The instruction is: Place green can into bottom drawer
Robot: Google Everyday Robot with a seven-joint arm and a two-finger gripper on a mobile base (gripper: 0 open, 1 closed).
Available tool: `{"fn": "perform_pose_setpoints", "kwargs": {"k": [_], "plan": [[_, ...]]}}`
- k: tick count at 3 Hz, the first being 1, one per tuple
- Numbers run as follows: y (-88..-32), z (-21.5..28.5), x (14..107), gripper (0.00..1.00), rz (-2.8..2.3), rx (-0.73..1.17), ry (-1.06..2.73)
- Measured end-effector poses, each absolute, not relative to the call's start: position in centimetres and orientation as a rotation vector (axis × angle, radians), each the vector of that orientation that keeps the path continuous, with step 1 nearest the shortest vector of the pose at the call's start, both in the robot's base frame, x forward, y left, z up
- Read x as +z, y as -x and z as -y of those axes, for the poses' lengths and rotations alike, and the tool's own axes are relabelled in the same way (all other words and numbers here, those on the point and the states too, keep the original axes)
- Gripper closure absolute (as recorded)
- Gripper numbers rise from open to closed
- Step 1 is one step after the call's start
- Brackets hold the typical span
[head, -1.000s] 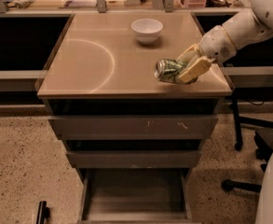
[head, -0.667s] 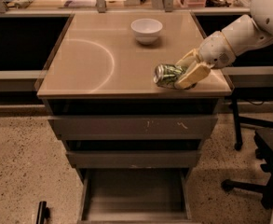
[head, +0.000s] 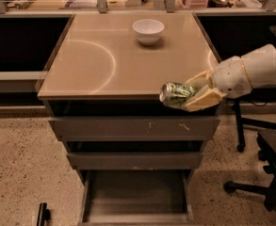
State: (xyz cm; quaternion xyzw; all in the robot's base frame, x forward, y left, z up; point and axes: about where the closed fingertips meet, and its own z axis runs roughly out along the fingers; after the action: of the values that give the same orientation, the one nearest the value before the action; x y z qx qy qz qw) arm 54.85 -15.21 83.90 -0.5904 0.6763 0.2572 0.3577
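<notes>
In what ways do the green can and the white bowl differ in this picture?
The green can is held on its side by the gripper at the front right edge of the cabinet top. The white bowl stands upright near the back edge, with nothing touching it. The can is mottled green with a silver end, while the bowl is plain white. The can looks narrower than the bowl. Both are small and round.

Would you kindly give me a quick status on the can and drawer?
Gripper shut on green can, at cabinet's front right edge. Bottom drawer open below. White bowl well behind.
</notes>
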Motion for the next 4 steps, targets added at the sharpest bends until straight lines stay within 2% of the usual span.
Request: {"fn": "perform_pose_setpoints", "kwargs": {"k": [1,3,4], "plan": [[-51.8,15.1,80.9,1.00,-1.780,0.666,1.448],[-50.9,14.8,78.9,1.00,-1.791,0.671,1.447],[-49.1,15.6,73.7,1.00,-1.825,0.705,1.352]]}}
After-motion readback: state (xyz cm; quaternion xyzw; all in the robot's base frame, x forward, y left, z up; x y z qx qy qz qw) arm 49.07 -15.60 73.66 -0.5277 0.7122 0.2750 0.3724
